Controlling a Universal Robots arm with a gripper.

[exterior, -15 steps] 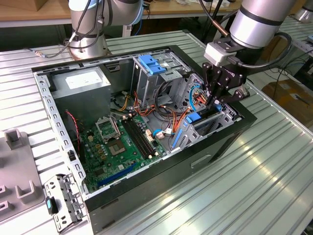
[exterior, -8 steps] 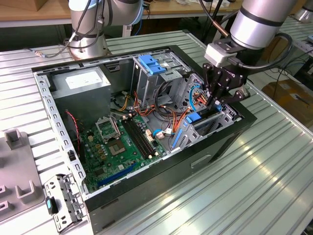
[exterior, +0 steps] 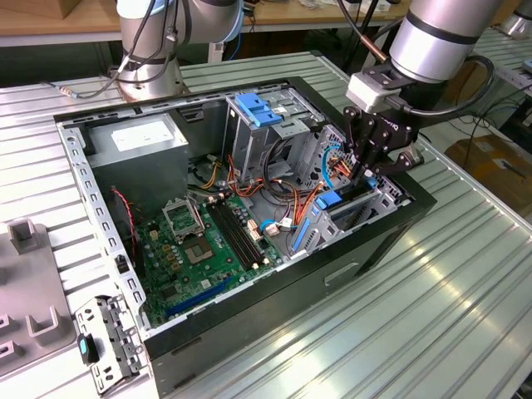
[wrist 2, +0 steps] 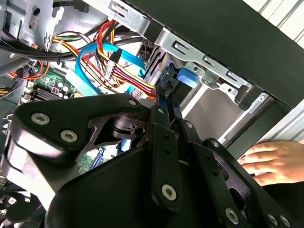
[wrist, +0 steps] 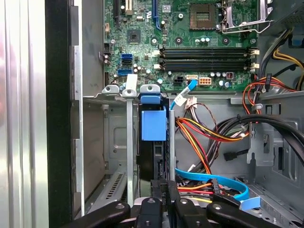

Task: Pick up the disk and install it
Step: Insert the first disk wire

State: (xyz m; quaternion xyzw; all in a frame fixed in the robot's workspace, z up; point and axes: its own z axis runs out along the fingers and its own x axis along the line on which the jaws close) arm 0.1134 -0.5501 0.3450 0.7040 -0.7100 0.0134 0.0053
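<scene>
Already the disk (wrist: pixel 153 142) stands on edge in its bay slot, our gripper (wrist: pixel 167 199) clamped on its end; if we tilt, the rails could jam against the cage (wrist: pixel 129 142) or catch nearby cables (wrist: pixel 209 137).

The exterior view looked down from afar on the open computer case (exterior: pixel 249 208), while both wrist views peered closely into its drive bay (wrist: pixel 152 133).

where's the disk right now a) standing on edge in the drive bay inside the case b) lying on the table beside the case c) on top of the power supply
a: in the first wrist view the disk stands on edge in the bay slot, with the gripper at its near edge.
</scene>
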